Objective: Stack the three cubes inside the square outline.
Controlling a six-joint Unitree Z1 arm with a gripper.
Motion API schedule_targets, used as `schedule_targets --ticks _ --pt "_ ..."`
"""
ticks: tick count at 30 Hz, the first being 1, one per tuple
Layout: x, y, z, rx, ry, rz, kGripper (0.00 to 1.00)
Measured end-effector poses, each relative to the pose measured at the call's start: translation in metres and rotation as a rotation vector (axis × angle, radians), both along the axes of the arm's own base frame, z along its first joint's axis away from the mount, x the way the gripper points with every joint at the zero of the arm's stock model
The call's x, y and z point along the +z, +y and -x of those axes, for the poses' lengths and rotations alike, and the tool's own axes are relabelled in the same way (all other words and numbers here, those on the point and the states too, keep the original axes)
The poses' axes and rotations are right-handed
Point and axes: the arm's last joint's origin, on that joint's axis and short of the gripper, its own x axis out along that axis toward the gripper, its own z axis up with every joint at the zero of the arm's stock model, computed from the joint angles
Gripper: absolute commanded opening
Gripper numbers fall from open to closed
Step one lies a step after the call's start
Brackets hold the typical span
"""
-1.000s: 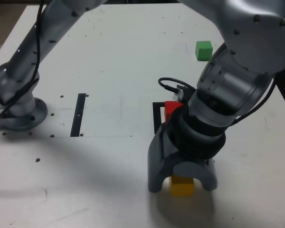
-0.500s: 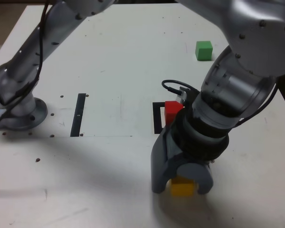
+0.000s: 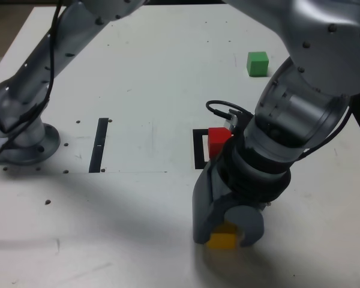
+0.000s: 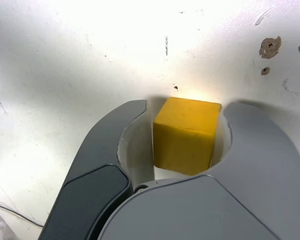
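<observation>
On the table near its front edge, the yellow cube sits between the two curved grey fingers of my gripper. In the wrist view the jaws hug both sides of the yellow cube, so the gripper is shut on it. The cube still rests on the table. Behind the gripper, the red cube stands in the square outline, whose right part the wrist hides. Far back on the exterior view's right lies the green cube.
A thin black strip lies on the table on the exterior view's left, near the arm's base. A black cable loop sticks out of the wrist above the red cube. Small screw holes dot the white tabletop.
The two fingers have drawn in from wide open to pressing against the yellow cube. The wrist has dropped slightly, and the cube has stayed on the table.
</observation>
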Motion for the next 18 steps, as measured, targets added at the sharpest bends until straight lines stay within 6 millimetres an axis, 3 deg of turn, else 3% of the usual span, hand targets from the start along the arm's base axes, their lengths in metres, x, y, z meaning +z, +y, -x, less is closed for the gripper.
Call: schedule_targets --ticks 11,18 --pt "0.003 0.002 0.002 -0.023 -0.002 -0.016 0.30" --pt "0.034 0.014 0.018 -0.047 -0.038 -0.031 0.30"
